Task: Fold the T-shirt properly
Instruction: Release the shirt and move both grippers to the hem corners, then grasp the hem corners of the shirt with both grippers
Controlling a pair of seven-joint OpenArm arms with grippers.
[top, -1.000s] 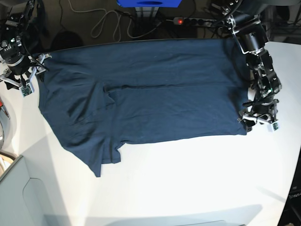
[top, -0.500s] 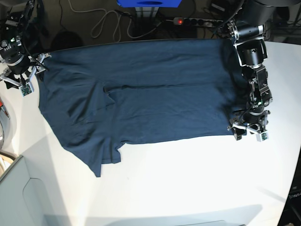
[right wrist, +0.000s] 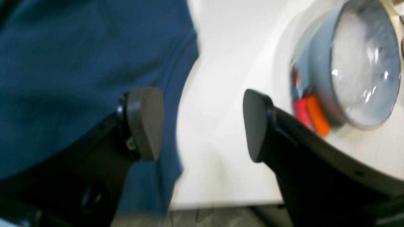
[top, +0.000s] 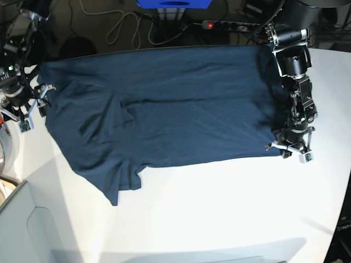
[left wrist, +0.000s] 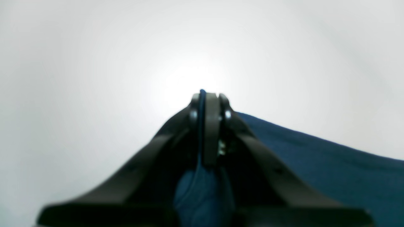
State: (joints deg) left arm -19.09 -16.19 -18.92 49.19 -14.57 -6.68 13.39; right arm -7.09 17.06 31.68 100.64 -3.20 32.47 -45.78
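A: Left gripper pinches the T-shirt corner at four o'clock; right gripper, nine o'clock, gapes empty

B: Thin pinch; hem could slip when lifted

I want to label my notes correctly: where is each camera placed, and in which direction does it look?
Base: high above the white table, looking down at the spread T-shirt; both arms show.
Left wrist: behind the left gripper, looking along its shut jaws, which pinch a T-shirt edge over the table.
Right wrist: behind the right gripper, whose open fingers straddle a T-shirt edge; a round grey object shows beyond.
Shared: all three views show the T-shirt and the table.
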